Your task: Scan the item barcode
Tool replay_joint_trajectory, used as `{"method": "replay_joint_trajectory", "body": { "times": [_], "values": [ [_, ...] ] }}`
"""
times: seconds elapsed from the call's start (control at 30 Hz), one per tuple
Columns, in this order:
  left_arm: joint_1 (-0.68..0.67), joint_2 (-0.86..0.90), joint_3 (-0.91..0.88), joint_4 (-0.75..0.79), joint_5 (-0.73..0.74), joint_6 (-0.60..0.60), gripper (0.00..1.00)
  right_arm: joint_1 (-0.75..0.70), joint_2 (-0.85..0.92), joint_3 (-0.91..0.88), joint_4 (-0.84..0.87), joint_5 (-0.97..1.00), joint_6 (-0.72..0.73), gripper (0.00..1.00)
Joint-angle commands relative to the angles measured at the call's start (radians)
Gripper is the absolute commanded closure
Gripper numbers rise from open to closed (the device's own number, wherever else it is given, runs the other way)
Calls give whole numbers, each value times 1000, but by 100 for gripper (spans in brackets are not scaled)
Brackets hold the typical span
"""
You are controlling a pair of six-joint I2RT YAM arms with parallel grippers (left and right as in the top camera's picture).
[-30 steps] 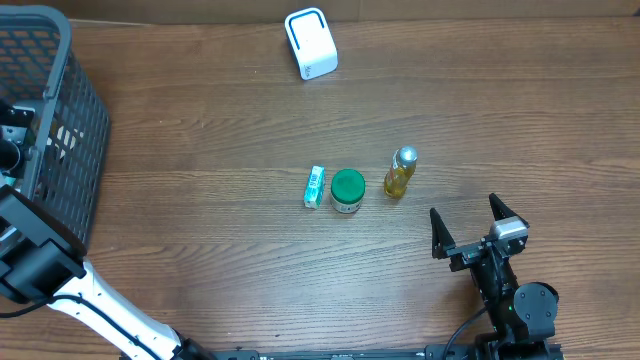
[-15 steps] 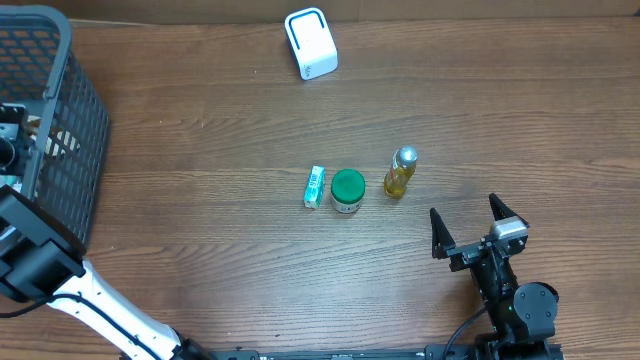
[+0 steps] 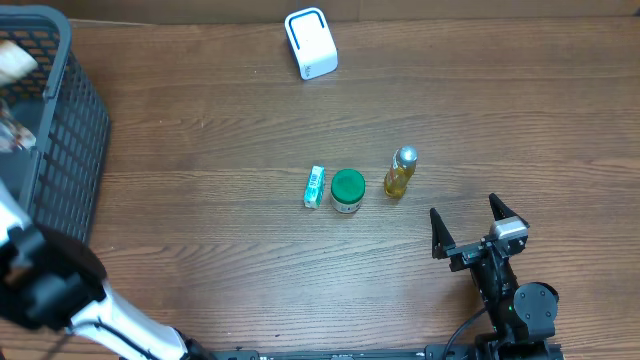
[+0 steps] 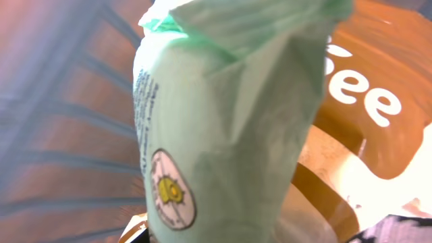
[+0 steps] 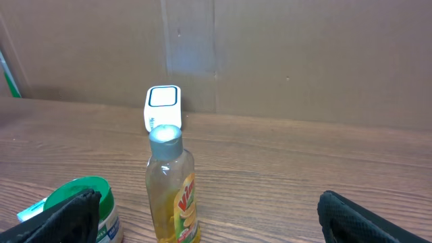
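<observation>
Overhead: flat, even light on the table (image 3: 220, 260), soft short shadows, sharp except at the far left, where the left arm (image 3: 55, 290) and the stuff over the basket (image 3: 80, 110) smear with motion blur. Left wrist: green packet (image 4: 223, 135) too close, out of focus, blown-out white lower right. Right wrist: crisp, mild glint on the bottle cap (image 5: 165, 135).

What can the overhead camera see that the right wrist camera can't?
Only the overhead view shows the dark basket at the far left. Only the right wrist view shows the red and yellow label on the bottle. Both views show the white scanner, the bottle with its silver cap, and the green-lidded jar.
</observation>
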Motion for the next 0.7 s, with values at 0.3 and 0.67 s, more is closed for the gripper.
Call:
{"method": "replay_joint_trajectory", "body": {
  "times": [0.3, 0.67],
  "values": [
    [-185, -477, 47, -161, 126, -378, 76, 1, -7, -11, 4, -6, 0, 0],
    [-463, -465, 17, -534, 118, -409, 78, 1, -7, -11, 4, -6, 0, 0]
  ]
}}
